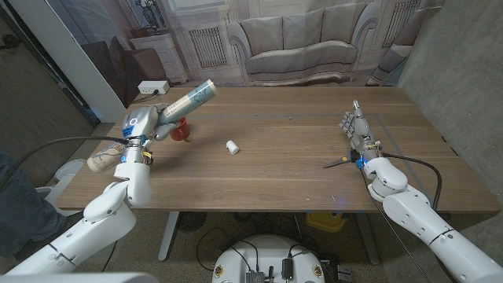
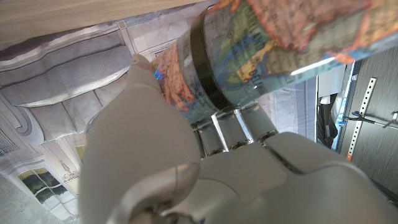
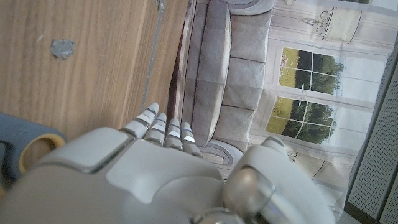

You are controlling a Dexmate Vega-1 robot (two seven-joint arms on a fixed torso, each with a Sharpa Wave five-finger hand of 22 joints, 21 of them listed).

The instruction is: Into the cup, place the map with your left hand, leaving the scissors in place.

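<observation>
1. The map point(image 1: 191, 98), rolled into a tube with a dark band round it, is held above the table's left part, tilted so its far end points up and toward the back wall.
2. The left hand point(image 1: 144, 123) grips the map around its middle; in the left wrist view its fingers point(image 2: 231, 134) wrap under the roll point(image 2: 249, 56) and the thumb side presses against it from the other side.
3. The left arm comes in from the near left corner, forearm rising steeply to the raised hand.
4. Just under and beyond the held roll stands a small red thing point(image 1: 181, 131), likely the cup, partly hidden by the hand.
5. A small white cylinder point(image 1: 232, 147) lies on the wooden table point(image 1: 291, 165) near the middle, apart from the cup.
6. The scissors point(image 1: 343, 163) lie on the right side, just beside the right wrist.
7. The right hand point(image 1: 356, 130) is held above the table with fingers straight, close together and pointing away, holding nothing; the right wrist view shows the same extended fingers point(image 3: 163, 129).
</observation>
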